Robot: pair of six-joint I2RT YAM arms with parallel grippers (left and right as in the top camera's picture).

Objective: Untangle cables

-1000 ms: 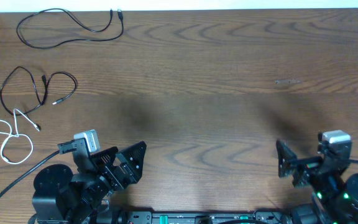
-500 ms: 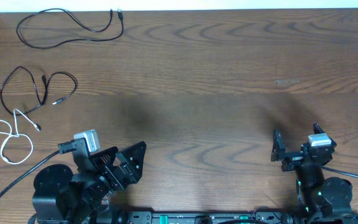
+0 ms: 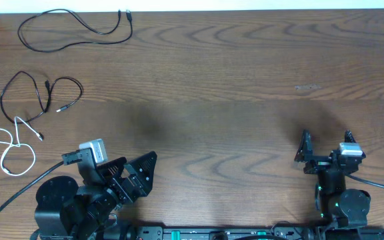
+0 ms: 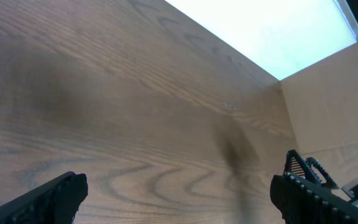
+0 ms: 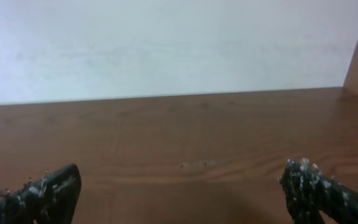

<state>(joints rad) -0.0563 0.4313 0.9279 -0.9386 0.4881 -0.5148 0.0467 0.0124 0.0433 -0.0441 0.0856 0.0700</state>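
Note:
Three cables lie apart at the table's left in the overhead view. One black cable (image 3: 79, 28) curves along the far edge. A second black cable (image 3: 40, 97) lies looped below it. The white cable (image 3: 9, 143) lies looped at the left edge, its end close to that second black cable. My left gripper (image 3: 139, 177) is open and empty near the front edge, right of the cables; its wrist view shows only bare wood between the fingers (image 4: 179, 193). My right gripper (image 3: 325, 147) is open and empty at the front right, over bare wood (image 5: 182, 186).
A wooden table (image 3: 219, 80) with a pale wall behind it. A small scuff mark (image 3: 309, 87) is on the right half and also shows in the right wrist view (image 5: 194, 165). A raised wooden side panel (image 4: 328, 112) stands at the table's right end.
My right arm has shifted and turned at the front right, so its gripper now points toward the far edge. The left arm and the cables have not moved.

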